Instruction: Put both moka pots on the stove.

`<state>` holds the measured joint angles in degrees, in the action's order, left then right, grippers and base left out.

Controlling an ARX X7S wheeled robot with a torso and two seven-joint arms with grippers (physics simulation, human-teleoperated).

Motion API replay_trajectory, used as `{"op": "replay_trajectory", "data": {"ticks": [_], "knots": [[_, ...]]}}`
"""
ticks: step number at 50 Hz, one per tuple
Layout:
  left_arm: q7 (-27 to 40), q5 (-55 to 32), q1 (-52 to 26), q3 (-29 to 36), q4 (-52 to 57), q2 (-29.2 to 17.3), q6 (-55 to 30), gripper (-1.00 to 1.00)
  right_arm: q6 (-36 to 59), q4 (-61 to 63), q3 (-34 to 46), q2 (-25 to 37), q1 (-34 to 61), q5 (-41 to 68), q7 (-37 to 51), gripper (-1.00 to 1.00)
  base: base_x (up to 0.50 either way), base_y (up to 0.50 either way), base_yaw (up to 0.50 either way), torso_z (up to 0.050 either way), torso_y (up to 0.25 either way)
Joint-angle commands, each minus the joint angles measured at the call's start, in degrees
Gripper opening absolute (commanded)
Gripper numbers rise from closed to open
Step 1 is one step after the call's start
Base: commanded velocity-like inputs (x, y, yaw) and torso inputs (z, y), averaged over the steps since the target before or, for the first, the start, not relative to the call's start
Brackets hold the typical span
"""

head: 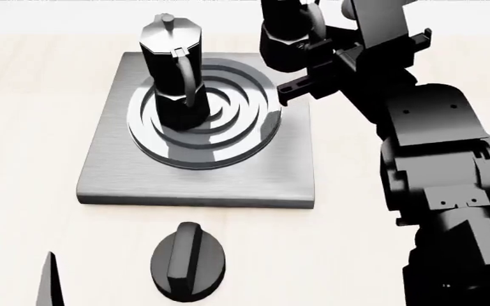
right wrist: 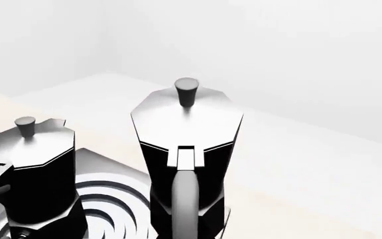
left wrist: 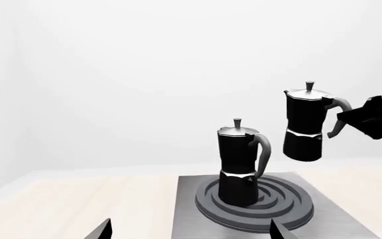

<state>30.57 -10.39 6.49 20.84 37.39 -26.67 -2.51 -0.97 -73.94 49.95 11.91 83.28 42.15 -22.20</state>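
My right gripper (left wrist: 350,121) grasps 1 moka pot (left wrist: 305,124) by its handle, airborne above the stove (left wrist: 350,219) edge; the other pot (left wrist: 238,164) stands on the rings

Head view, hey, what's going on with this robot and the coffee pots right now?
One tall black faceted moka pot with a silver lid already stands on the burner rings of the flat brushed grey metal stove. The right gripper holds the second identical moka pot by its handle, in the air beside the first. The left gripper is open and empty.
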Motion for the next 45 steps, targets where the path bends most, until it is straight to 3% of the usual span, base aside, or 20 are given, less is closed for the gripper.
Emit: {"op": "replay_trajectory", "data": {"ticks": [1,45], "knots": [[-0.04,-0.27,0.02,-0.22,-0.77,-0.15,0.92,1.0,-2.46,-0.94,-6.83,-3.05,-0.46,-3.04,-0.16,-1.0,0.0,0.0,0.0,0.0,0.0],[0.78,-0.19,-0.06,0.37,0.06,-0.43,0.03,1.0,-3.88,-1.02,-32.9,-7.56,-7.89,-28.59,-3.05,-1.0,0.0,0.0,0.0,0.0,0.001]]}}
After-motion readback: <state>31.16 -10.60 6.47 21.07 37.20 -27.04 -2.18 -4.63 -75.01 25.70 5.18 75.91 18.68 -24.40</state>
